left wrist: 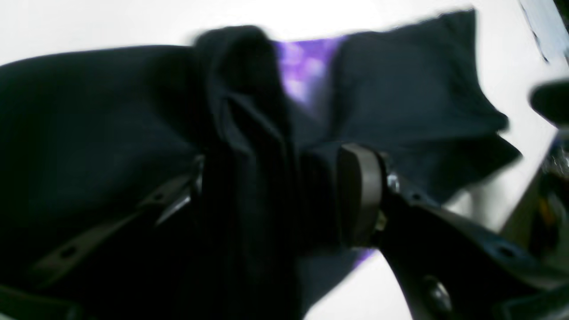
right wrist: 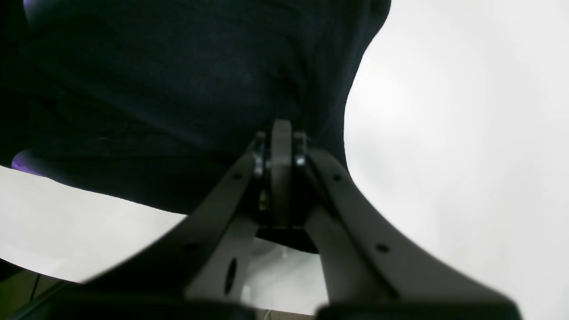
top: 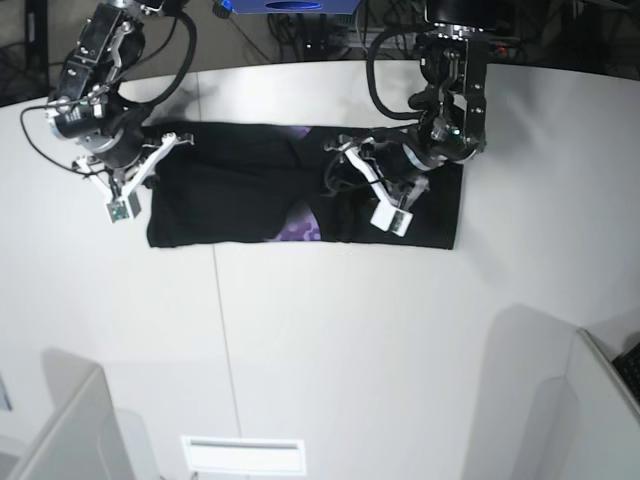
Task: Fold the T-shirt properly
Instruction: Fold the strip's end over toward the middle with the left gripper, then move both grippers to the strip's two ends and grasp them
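The black T-shirt (top: 230, 195) lies spread in a wide band on the white table (top: 350, 340). A patch of its purple print (top: 297, 228) shows near the middle. My left gripper (top: 333, 165) is over the shirt's middle. In the left wrist view it (left wrist: 275, 164) is part open over a bunched fold of black cloth (left wrist: 249, 133), with purple print (left wrist: 302, 71) behind. My right gripper (top: 180, 140) is at the shirt's left end. In the right wrist view it (right wrist: 281, 146) is shut above the shirt's edge (right wrist: 178, 89).
A seam (top: 218, 310) runs down the table. A blue object (top: 290, 5) and cables lie behind the far edge. Pale box-like panels stand at the near left (top: 60, 430) and near right (top: 600, 400).
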Robot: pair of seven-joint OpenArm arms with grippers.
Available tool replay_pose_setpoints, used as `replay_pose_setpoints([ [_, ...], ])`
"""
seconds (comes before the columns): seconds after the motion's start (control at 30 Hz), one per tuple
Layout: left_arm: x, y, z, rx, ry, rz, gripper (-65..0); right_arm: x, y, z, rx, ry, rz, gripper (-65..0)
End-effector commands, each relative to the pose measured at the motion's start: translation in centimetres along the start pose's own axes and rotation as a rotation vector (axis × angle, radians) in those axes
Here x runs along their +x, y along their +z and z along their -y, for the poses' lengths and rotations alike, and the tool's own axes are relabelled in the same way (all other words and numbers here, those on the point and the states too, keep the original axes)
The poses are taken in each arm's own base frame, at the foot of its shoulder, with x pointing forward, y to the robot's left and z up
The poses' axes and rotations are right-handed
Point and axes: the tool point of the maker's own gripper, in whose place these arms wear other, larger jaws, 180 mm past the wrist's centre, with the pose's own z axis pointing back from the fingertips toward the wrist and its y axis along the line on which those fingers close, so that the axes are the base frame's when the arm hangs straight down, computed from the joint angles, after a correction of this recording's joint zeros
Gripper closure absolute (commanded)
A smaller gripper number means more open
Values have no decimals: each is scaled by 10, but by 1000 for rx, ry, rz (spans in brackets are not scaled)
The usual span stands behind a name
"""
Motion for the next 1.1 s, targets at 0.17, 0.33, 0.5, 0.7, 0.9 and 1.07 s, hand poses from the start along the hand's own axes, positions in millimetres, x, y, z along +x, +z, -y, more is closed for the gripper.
replay_pose_setpoints([
  [0.17,18,-13,48,-125,-80,31,-357,11,3,2,-3,1,42,0],
  [0.33,44,10,24,-47,-80,121,-304,13,3,2,-3,1,41,0],
  [0.5,55,80,-68,222,-43,201,0,11,6,9,16,-58,18,-137],
  [0.7,52,152,-154,473,-39,195,0,13,-6,34,161,-240,20,-509],
  [0.9,19,207,-218,642,58,142,0,-3,-33,61,185,-330,-38,-506],
  [1.07,6,218,-235,674,93,111,0,-7,-41,57,213,-358,-63,-506],
])
